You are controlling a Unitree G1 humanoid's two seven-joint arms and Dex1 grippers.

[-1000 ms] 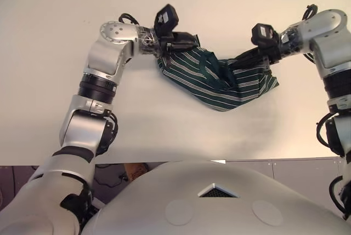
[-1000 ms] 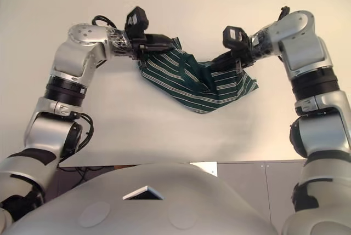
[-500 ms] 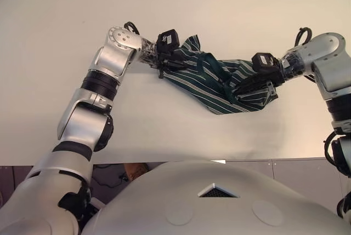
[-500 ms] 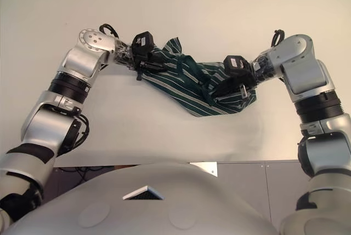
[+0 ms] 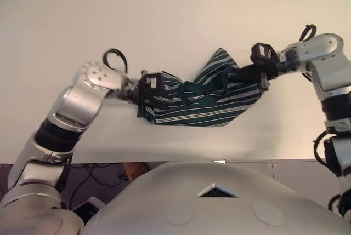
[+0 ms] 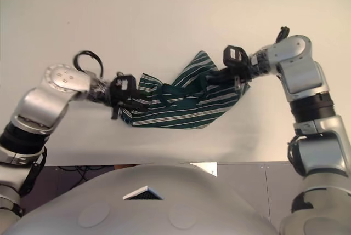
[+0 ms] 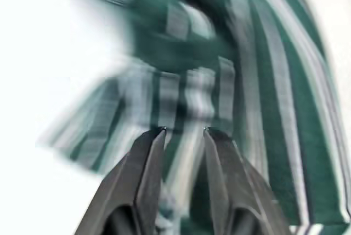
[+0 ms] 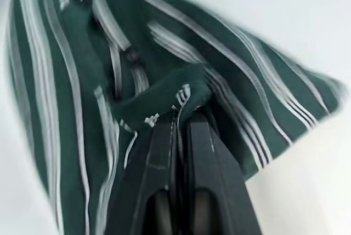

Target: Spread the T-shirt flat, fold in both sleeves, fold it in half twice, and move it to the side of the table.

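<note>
Holding one end of the bunched T-shirt point(image 5: 203, 101) over the near middle of the table point(image 5: 82, 21), right gripper point(image 8: 184, 117) alone; best gripped at the left end too, then drawn apart evenly, low, until flat.

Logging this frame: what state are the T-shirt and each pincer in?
T-shirt: bunched up, not spread flat, sleeves not folded, held at the right end only.
left pincer: part open on the T-shirt, striped cloth beneath its fingers, not gripped.
right pincer: shut on the T-shirt, pinching a fold of cloth.
</note>
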